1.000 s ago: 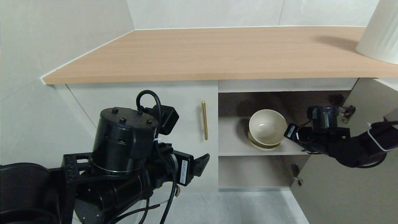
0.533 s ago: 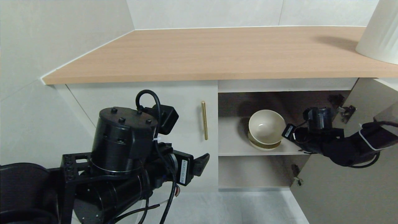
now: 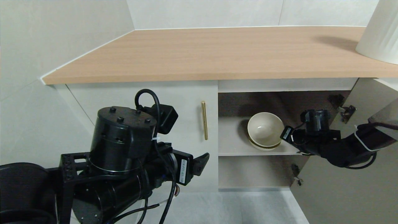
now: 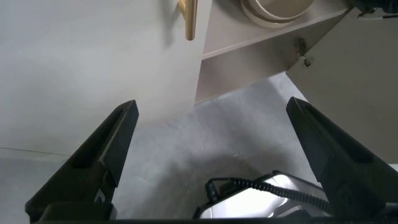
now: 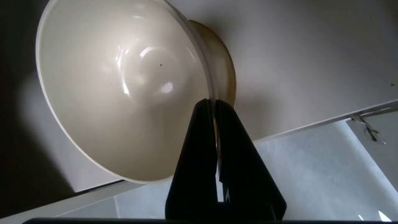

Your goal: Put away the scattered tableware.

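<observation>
A cream bowl (image 3: 263, 128) sits tilted on a second cream dish (image 3: 264, 145) on the upper shelf (image 3: 233, 140) of the open cabinet. My right gripper (image 3: 281, 136) reaches in from the right and is shut on the bowl's rim. In the right wrist view its fingers (image 5: 214, 118) pinch the rim of the bowl (image 5: 124, 81), with the lower dish (image 5: 225, 65) behind. My left gripper (image 4: 211, 124) hangs open and holds nothing, low in front of the shut left door (image 3: 140, 96) above the floor.
The cabinet's right door (image 3: 342, 193) stands swung open beside my right arm. A gold handle (image 3: 204, 119) runs down the shut left door. A white ribbed container (image 3: 379, 31) stands on the wooden counter (image 3: 217, 53) at the far right. The lower shelf (image 3: 252, 171) is bare.
My right gripper has moved a little left and down with the bowl, which now rests lower on the dish beneath. The left arm has barely moved.
</observation>
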You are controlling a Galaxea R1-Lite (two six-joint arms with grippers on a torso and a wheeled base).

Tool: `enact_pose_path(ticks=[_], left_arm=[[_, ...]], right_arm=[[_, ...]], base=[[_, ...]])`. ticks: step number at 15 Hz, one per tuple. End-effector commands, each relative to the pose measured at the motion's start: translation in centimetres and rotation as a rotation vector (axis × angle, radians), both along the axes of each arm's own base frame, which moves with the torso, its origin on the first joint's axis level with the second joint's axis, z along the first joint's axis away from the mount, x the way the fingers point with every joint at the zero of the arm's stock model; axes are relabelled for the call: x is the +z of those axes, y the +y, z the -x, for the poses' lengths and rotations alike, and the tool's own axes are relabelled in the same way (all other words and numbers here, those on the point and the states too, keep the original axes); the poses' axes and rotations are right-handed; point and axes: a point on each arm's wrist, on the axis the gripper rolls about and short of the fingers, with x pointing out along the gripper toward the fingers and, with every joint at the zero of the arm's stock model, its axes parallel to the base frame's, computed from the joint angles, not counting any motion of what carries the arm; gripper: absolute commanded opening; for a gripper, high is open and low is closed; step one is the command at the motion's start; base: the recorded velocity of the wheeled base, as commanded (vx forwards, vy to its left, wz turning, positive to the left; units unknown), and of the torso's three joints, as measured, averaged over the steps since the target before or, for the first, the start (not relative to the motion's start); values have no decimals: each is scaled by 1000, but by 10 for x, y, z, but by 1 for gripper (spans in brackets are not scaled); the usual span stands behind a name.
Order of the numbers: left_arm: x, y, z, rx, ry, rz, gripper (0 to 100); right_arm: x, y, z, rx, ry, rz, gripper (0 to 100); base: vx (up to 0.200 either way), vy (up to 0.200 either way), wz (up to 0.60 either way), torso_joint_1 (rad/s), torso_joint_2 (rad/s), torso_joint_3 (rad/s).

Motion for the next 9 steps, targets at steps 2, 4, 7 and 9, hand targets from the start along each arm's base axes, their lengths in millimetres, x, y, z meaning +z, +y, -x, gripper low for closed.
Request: enact_pose_path(ticks=[2, 4, 7, 9], left_arm=[[0, 0, 0, 2, -1, 2, 100], [0, 0, 0, 0, 1, -2, 100], [0, 0, 0, 0, 0, 0, 100], [0, 1, 0, 2, -1, 2, 100]], right_arm=[[0, 0, 0, 1, 1, 1, 100], [-1, 0, 0, 0, 3, 0, 100], [1, 0, 1, 2, 0, -1, 100], [5, 1, 4, 5, -6, -1, 100]], base=[[0, 0, 0, 0, 0, 0], [0, 0, 0, 0, 0, 0], [0, 0, 0, 0, 0, 0], [0, 0, 0, 0, 0, 0]])
